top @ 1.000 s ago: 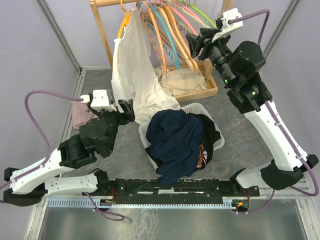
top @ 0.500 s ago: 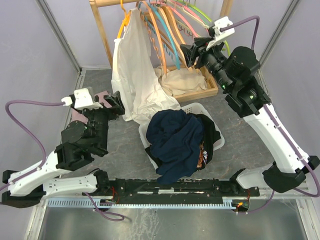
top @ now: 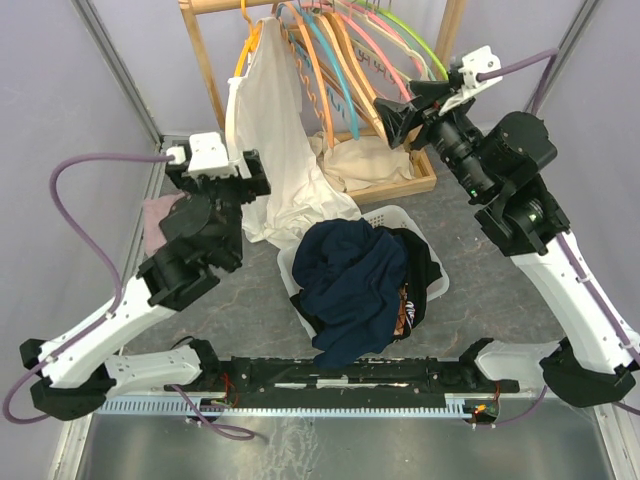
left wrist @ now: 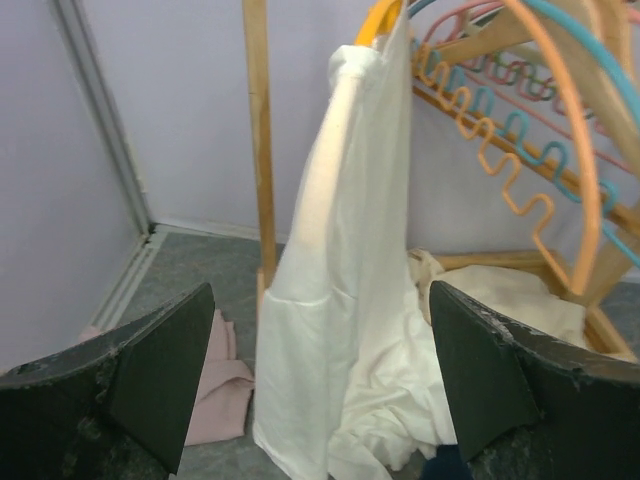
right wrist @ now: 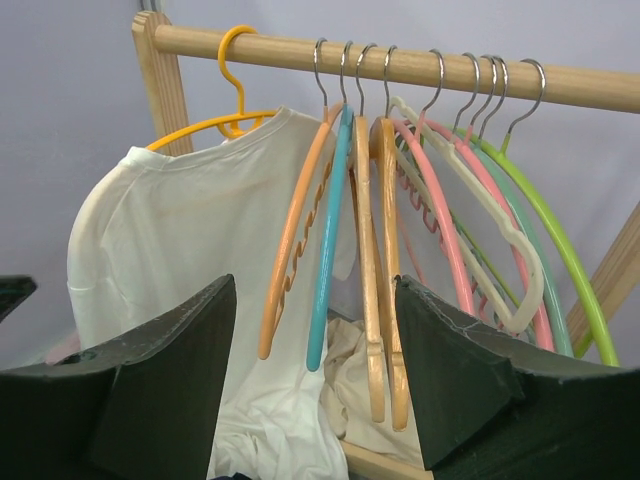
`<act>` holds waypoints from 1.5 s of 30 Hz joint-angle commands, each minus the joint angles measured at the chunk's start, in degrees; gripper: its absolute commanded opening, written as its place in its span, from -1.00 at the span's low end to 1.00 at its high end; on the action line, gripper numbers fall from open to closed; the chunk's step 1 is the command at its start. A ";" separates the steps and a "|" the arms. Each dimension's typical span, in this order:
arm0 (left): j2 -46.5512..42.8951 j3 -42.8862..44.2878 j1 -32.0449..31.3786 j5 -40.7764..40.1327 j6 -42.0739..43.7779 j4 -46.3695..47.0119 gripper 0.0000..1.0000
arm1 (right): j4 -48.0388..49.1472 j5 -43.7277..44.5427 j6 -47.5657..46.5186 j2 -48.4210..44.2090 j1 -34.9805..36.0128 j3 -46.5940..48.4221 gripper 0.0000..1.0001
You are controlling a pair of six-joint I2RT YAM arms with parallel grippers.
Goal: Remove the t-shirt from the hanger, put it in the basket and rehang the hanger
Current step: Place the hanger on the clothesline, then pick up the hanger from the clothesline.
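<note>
The left claw [top: 250,172] has risen toward the t-shirt [top: 272,130] (still hung); the right claw [top: 392,112] shifted right; both spread.

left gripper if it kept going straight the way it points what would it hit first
The left gripper would most likely meet the white t-shirt on the yellow hanger; in the left wrist view it hangs between the open jaws. Depth is unclear, but nothing shows in between.

Was closed in by pale lilac flat walls [top: 60,80] with grey metal corner strips [top: 115,65], floored in mottled grey sheet [top: 470,270], furnished with a light wooden clothes rack [right wrist: 290,49].
</note>
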 commanded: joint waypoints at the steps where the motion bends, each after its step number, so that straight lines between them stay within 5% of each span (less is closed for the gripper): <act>1: 3.29 6.42 8.00 6.45 -4.15 -5.85 0.88 | 0.49 0.06 -0.14 -3.12 0.23 -1.39 0.44; 9: 8.31 13.64 17.70 13.74 -8.16 -9.99 0.92 | -0.65 1.16 0.15 -5.33 0.24 -3.12 0.48; 16: 13.93 17.71 25.63 29.92 -13.84 -13.01 0.92 | -1.61 1.24 1.09 -6.77 0.17 -4.15 0.50; 38: 16.30 10.11 25.92 58.37 -21.03 0.87 0.92 | -0.63 -8.37 7.81 8.75 0.29 10.62 0.47; 45: 19.00 11.90 25.94 59.31 -22.26 2.46 0.88 | 0.40 -5.28 7.31 6.49 0.25 7.71 0.48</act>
